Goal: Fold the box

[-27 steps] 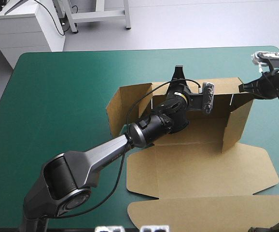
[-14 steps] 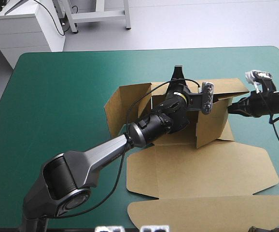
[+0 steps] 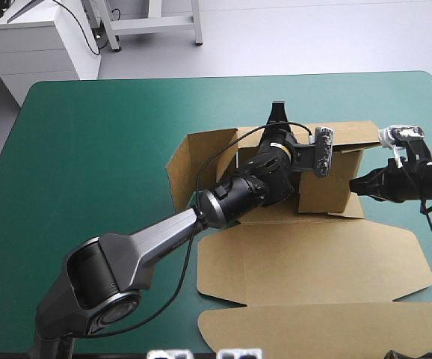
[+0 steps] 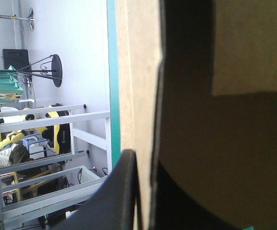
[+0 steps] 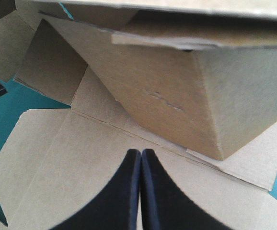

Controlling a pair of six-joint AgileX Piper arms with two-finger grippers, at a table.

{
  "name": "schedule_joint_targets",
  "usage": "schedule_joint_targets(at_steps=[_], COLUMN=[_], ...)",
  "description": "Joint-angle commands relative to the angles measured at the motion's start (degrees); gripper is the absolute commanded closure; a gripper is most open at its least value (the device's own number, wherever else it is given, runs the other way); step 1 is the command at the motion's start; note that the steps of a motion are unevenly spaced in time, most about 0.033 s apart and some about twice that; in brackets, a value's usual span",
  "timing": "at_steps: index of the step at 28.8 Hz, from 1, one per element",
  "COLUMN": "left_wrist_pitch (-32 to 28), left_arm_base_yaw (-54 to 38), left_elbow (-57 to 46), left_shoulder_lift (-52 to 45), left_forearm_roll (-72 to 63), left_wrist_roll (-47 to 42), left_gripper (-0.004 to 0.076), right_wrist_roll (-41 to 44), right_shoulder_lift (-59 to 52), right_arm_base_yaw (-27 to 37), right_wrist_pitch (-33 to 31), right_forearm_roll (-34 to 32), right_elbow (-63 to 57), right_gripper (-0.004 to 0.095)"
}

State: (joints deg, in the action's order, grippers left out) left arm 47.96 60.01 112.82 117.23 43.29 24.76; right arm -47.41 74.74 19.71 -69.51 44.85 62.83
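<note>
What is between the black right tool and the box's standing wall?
Just a bare flat panel of the brown cardboard box, shown in the right wrist view.

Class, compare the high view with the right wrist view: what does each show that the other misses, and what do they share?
Only the high view: the left gripper at the far wall of the brown box, and the teal-green cover out to its far edge. Only the right wrist view: the right gripper has its black fingers shut in one pointed arch. Both: the box, a side wall raised, the lid flat.
</note>
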Motion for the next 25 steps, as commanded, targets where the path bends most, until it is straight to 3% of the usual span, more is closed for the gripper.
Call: schedule_joint_targets(at_steps=[1,6,12,19,25], left_wrist_pitch=[-2.94,-2.94,-2.94,-2.94,-2.94], left_arm_base_yaw=[0.83,0.83,0.83,0.83,0.83], left_elbow=[0.70,0.70,0.70,0.70,0.70], left_shoulder_lift=[-2.77,-2.77,-2.77,-2.77,-2.77], left_forearm_roll=[-2.69,-2.69,-2.56,-2.47,-2.12], left_wrist_roll=[-0.70,-0.70,-0.70,-0.57,-0.41], left_gripper=[0.0732,0.0732,0.0732,0.0732,0.0732], right_wrist_roll=[1.77,1.64,-3.76,-5.96,-5.19], right_shoulder_lift=[-4.78,-5.68,-1.50,2.97,3.69], right_arm_base_yaw=[0.02,0.02,-0.56,-6.41,-8.42], right_wrist_pitch=[-2.17,-2.07,-1.79,4.57,12.18], right_forearm_roll=[1.93,2.69,8.96,8.55,4.10], right_elbow=[1.20,1.20,1.20,1.20,1.20], right_gripper=[0.0926,0.0926,0.0926,0.0926,0.0926])
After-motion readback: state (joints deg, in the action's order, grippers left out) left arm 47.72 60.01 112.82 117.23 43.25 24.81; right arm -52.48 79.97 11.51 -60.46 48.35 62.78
